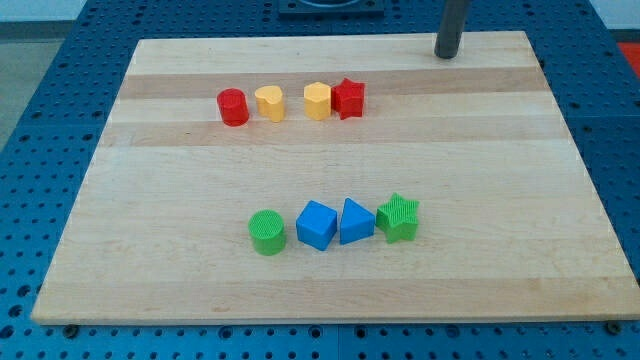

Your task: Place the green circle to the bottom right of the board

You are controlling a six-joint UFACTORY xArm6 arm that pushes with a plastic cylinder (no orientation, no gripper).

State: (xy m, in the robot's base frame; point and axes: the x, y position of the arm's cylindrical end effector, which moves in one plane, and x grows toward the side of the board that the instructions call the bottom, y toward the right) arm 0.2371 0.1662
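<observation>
Wooden board point(500, 200): my tip point(446, 55), holding nothing, top right, well apart from green circle point(267, 232) low centre.

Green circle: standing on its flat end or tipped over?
Standing. The green circle shows its round top face upward, leftmost in the lower row beside a blue block.

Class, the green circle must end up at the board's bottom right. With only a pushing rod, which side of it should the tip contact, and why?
Judging from this view, my tip should meet the green circle on its upper-left side. It is a short upright cylinder, so any side pushes alike. The blue cube sits just to its right, so a push angled down and right should pass beneath it.
</observation>
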